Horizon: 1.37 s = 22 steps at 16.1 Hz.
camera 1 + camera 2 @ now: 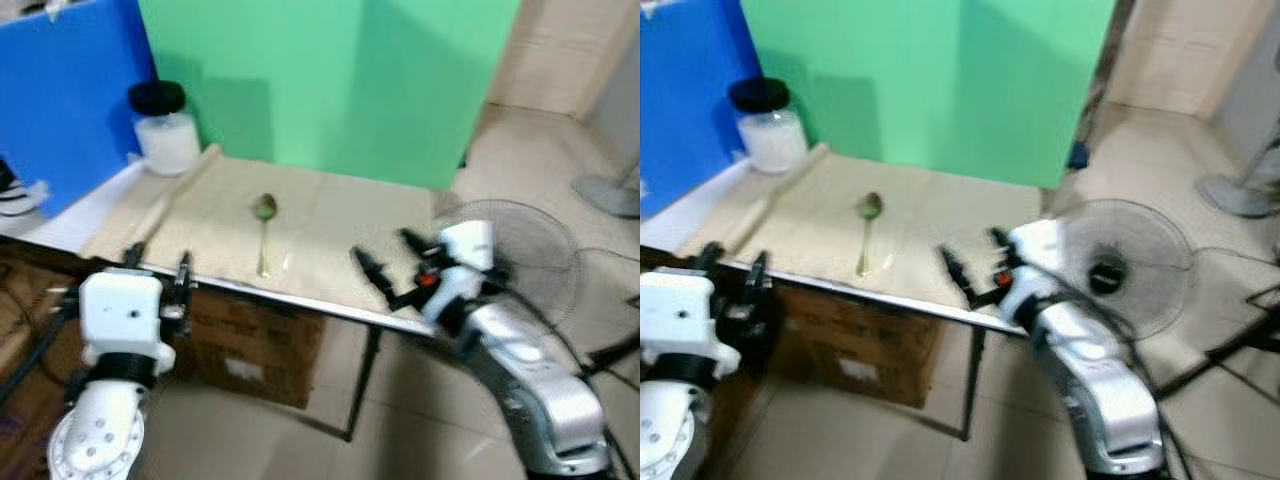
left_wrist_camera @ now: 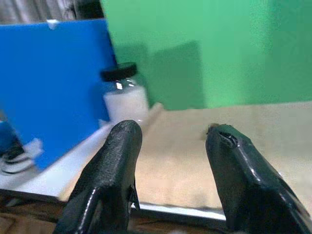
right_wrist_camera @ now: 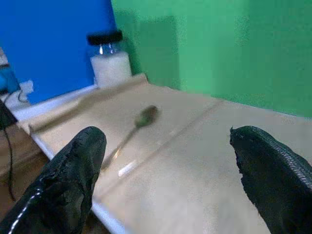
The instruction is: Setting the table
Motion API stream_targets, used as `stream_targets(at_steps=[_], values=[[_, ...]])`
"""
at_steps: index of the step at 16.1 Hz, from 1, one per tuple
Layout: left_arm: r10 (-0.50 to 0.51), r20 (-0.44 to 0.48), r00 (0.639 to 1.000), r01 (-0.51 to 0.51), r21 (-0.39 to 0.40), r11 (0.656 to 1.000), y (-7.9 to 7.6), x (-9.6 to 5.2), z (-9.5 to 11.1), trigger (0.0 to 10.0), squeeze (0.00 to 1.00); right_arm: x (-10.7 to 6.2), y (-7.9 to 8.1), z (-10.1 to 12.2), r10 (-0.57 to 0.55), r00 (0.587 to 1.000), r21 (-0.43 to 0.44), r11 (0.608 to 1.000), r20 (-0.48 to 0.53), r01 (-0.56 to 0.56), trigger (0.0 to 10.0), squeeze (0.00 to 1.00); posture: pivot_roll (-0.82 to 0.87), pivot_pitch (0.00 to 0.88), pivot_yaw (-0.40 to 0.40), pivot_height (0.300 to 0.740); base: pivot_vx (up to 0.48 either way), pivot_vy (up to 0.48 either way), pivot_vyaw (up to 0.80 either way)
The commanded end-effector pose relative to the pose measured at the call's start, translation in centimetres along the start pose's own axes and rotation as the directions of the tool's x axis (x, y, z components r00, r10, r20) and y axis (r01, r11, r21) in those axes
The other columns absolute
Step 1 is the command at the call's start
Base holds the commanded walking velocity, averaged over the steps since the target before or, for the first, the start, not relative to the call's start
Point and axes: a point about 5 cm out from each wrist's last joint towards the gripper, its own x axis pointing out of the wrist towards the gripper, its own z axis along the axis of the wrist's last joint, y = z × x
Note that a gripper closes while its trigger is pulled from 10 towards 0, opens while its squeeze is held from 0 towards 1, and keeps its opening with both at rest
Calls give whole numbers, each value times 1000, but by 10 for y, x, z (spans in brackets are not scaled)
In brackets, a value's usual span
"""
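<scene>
Right wrist view showed your empty, spread right gripper (image 3: 165,170) facing the slim, slippery metal spoon (image 3: 130,134) ahead; I'd pinch its thin handle.

A green panel (image 1: 340,85) stands upright behind the worktop (image 1: 330,225), with a blue panel (image 1: 65,100) beside it on the left. The worktop's surface is beige along a pale metal front edge. Under it sits a cardboard box (image 1: 255,345) on a floor of light tiles (image 1: 540,170) — glossy, with faint grout lines. To the right stands a floor fan (image 1: 535,255), a second fan's base (image 1: 610,195) farther back. Soft, even light.
</scene>
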Motion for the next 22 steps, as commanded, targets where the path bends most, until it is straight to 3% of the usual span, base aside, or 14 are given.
stream_targets(at_steps=[1,10,12,13,14,15,16,18,19,20,22], values=[[11,0,1000,-11,15,1000,5,0,0,10000,0,3,8,2,36,999,9,999,14,-36,10000,0,-9,16,-16,740,326,0,0],[-14,-8,1000,14,13,1000,3,2,-1,10000,0,2,8,2,35,999,13,999,11,-35,10000,0,-11,23,-13,740,326,0,0],[-20,-39,999,19,-31,999,3,3,-4,10000,0,2,8,2,33,999,14,999,11,-33,10000,0,-10,21,-15,740,0,0,0],[-54,-62,997,52,-38,998,2,10,-7,10000,878,3,8,2,35,999,14,999,9,-35,10000,0,-9,24,-17,740,0,0,0],[-54,-62,997,52,-38,998,2,10,-7,10000,878,3,8,2,35,999,14,999,9,-35,10000,0,-9,24,-17,740,0,0,0],[-64,-80,995,61,-50,997,5,18,-8,10000,1000,4,8,3,40,999,9,999,6,-40,10000,0,-8,26,-19,740,0,0,0],[-90,-107,990,84,-60,995,8,33,-9,10000,1000,5,8,3,43,999,4,999,2,-43,10000,0,-7,29,-20,740,0,0,0],[-127,-155,980,118,-67,991,10,48,-14,10000,1000,6,7,3,42,999,1,999,-5,-42,10000,0,-4,31,-24,740,0,0,0],[-199,-193,961,192,-56,980,8,57,-19,10000,792,6,6,3,45,999,-1,999,-8,-45,10000,0,-5,34,-26,740,0,0,0],[-273,-212,938,266,-61,962,4,65,-22,10000,0,6,6,3,50,999,-3,999,-11,-50,10000,0,-8,37,-25,740,0,0,0],[-376,-211,902,361,-109,926,-4,79,-25,10000,0,6,5,4,54,998,-5,999,-14,-54,10000,0,-13,39,-26,740,0,0,0]])
